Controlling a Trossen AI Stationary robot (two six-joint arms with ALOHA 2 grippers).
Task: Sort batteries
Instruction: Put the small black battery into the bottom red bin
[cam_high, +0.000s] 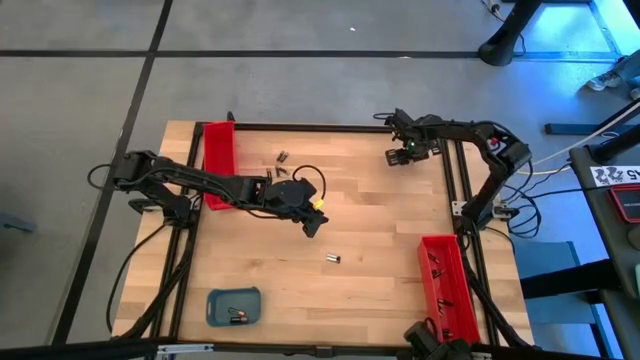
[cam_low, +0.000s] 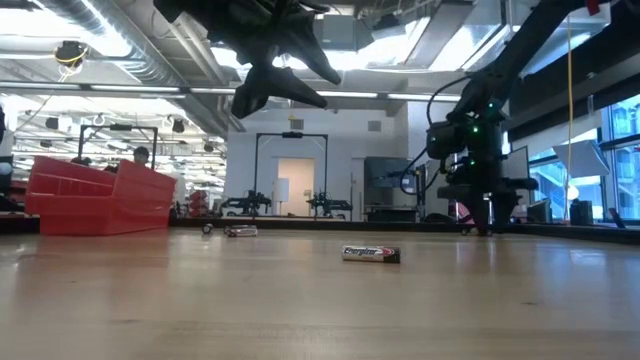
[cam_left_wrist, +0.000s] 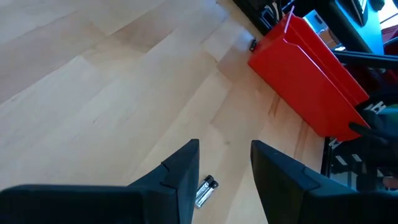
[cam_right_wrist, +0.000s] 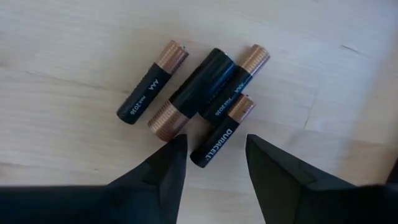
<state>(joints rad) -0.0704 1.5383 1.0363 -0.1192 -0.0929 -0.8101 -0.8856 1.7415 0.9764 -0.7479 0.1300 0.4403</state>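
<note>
Four copper-topped batteries, marked DURACELL and AAA, are clustered at the table's 1 o'clock corner beneath the right gripper, jaws parted, nothing held. An Energizer cell and another beside it lie mid-table under the left gripper, likewise parted and empty.

- Blue-grey tray contents in high view: too small to tell type or count.
- Batteries near the left red tray: tiny specks, labels unreadable.
- Right red tray: interior hidden in the left wrist picture.
- Batteries on the counter: partly hidden behind the left end effector's finger.
- Far batteries in low view: blurred, count unclear.
- Larger cell among the four under the right wrist: label not visible.
</note>
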